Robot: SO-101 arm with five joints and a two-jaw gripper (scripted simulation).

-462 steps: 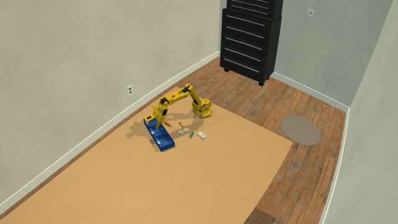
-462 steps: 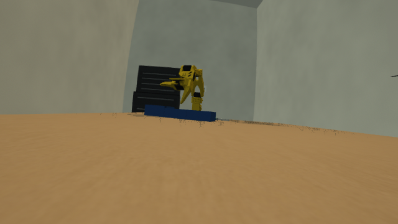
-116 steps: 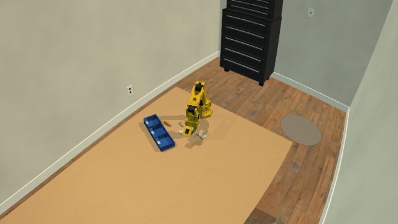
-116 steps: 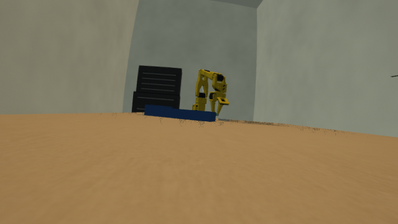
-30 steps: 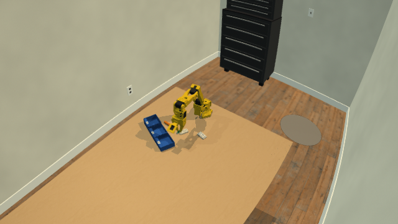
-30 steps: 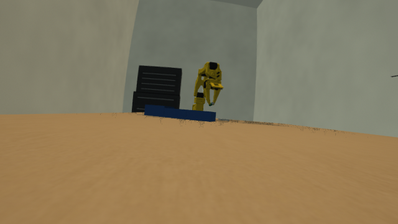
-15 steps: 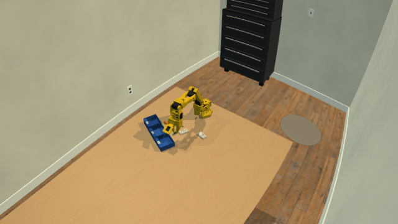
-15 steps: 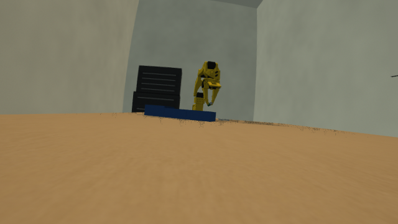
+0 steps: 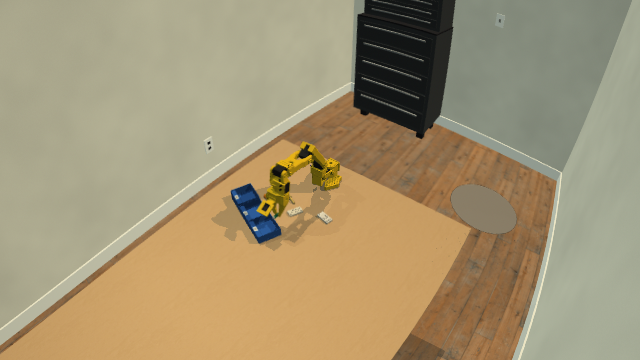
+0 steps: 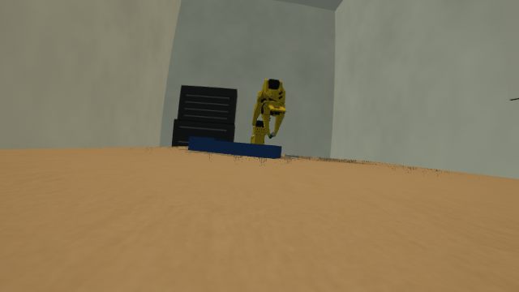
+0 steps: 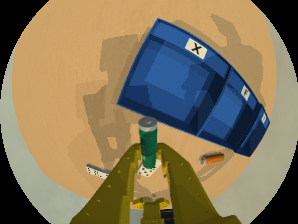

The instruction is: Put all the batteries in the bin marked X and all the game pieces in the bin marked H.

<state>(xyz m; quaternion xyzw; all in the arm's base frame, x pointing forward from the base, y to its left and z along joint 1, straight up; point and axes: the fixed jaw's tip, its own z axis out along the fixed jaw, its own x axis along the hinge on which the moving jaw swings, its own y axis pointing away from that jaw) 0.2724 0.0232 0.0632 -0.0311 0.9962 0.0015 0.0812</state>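
Note:
My gripper (image 11: 148, 156) is shut on a green battery (image 11: 147, 141) with a grey cap and holds it above the table, right at the near edge of the blue bin row (image 11: 196, 98). The bin marked X (image 11: 168, 82) is the end bin closest to the battery; the far bin's mark is too small to read. In the top view the gripper (image 9: 274, 212) hangs over the near end of the bin row (image 9: 254, 212). Two white domino game pieces (image 9: 294, 211) (image 9: 324, 217) lie on the table right of the bins. Two dominoes show in the wrist view (image 11: 97, 172).
A small orange thing (image 11: 213, 159) lies on the table beside the bins. The arm's base (image 9: 327, 176) stands behind the dominoes. A black drawer cabinet (image 9: 401, 60) stands far off on the floor. The table edge is close to the work area.

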